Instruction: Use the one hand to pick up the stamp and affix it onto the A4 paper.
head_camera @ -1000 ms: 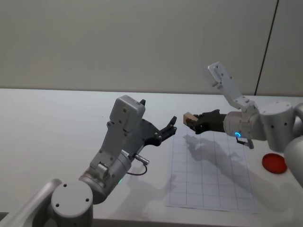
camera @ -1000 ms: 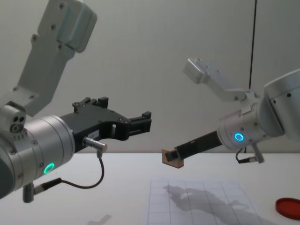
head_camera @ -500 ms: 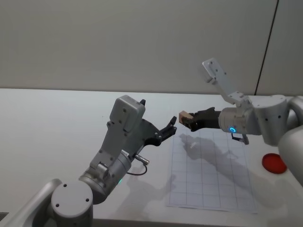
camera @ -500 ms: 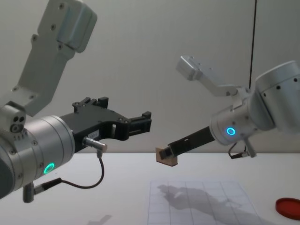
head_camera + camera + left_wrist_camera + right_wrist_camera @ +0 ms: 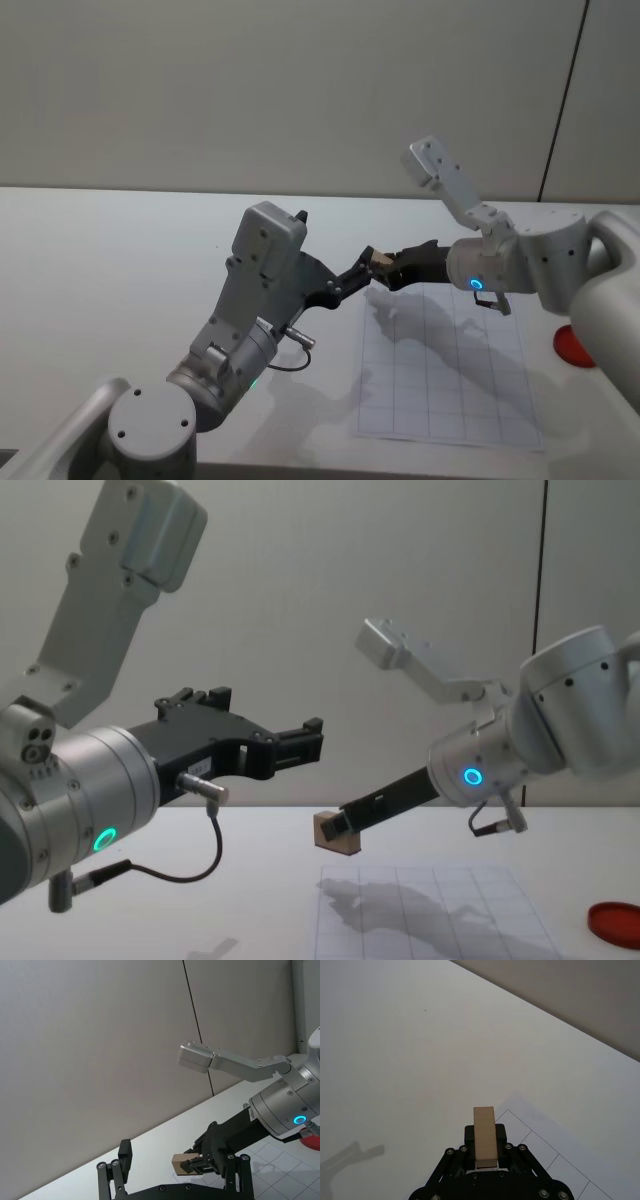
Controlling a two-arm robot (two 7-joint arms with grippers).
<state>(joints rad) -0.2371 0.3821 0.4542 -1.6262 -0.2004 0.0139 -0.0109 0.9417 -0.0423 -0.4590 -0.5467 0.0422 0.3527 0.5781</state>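
The stamp (image 5: 380,260), a small pale wooden block, is clamped at the tip of my slim black right gripper (image 5: 387,268), whose wrist glows blue. It hangs in the air over the far left corner of the A4 paper (image 5: 440,370), a white gridded sheet lying flat on the table. From the chest, the stamp (image 5: 335,833) floats a little above the paper (image 5: 430,920). The right wrist view looks along the stamp (image 5: 484,1136) toward the paper's corner (image 5: 555,1170). My bulkier left gripper (image 5: 352,275) stays raised and open just left of the stamp, holding nothing.
A flat red disc (image 5: 570,345) lies on the table right of the paper, partly behind my right arm. The white table (image 5: 120,250) stretches left and back to a grey wall. The left arm's black cable (image 5: 190,865) loops below its wrist.
My right gripper has carried the stamp leftward and slightly lower, closer to the left gripper's fingertips. The left arm has not moved.
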